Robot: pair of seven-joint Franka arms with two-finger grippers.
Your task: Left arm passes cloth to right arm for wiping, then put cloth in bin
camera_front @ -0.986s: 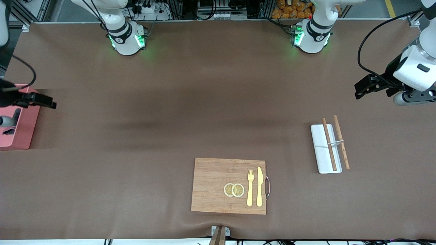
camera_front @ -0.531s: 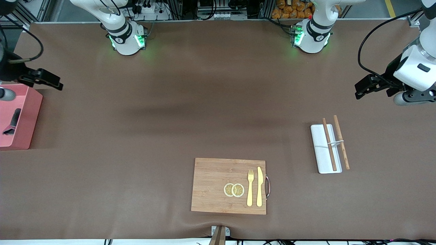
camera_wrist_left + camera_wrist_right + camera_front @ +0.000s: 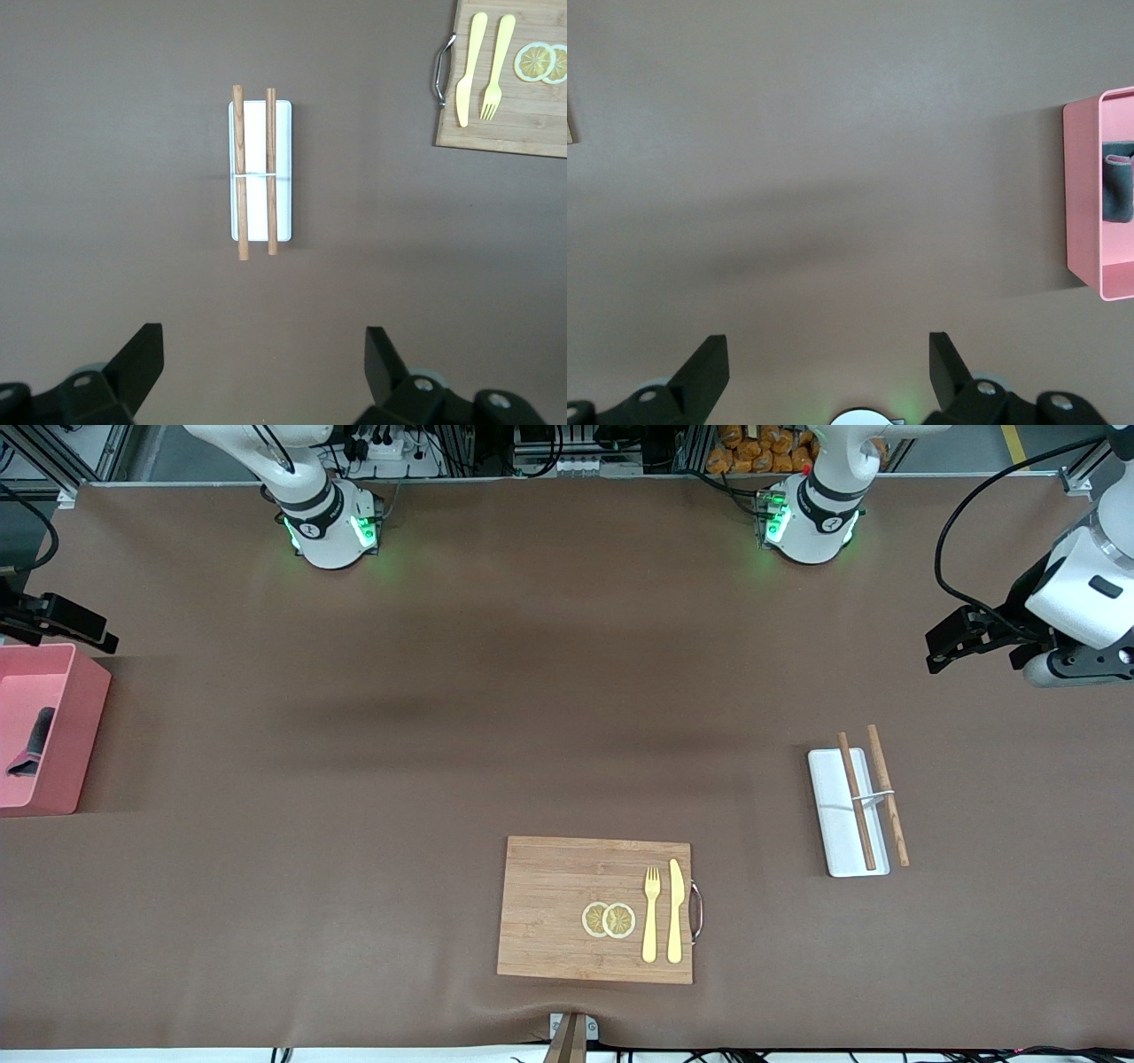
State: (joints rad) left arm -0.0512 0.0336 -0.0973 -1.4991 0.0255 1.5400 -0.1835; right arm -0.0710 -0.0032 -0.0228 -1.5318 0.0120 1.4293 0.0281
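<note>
The cloth [image 3: 35, 737] lies slumped in the bin [image 3: 84, 731], clear of the right gripper [image 3: 824, 367], whose jaws hang spread and empty. The left gripper [image 3: 261, 363] waits, jaws spread, above the desk [image 3: 443, 717].

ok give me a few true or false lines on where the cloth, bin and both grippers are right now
1. The cloth lies inside the pink bin. True.
2. The right gripper is shut on the cloth. False: its fingers are open and empty, up in the air beside the bin's edge.
3. The left gripper is open and holds nothing. True: it waits above the table at the left arm's end.
4. Both chopsticks lie wholly on the white tray. False: both lie lengthwise along the tray, their ends poking past its ends.
5. The bin stands on the cutting board. False: it stands on the table at the right arm's end.
</note>
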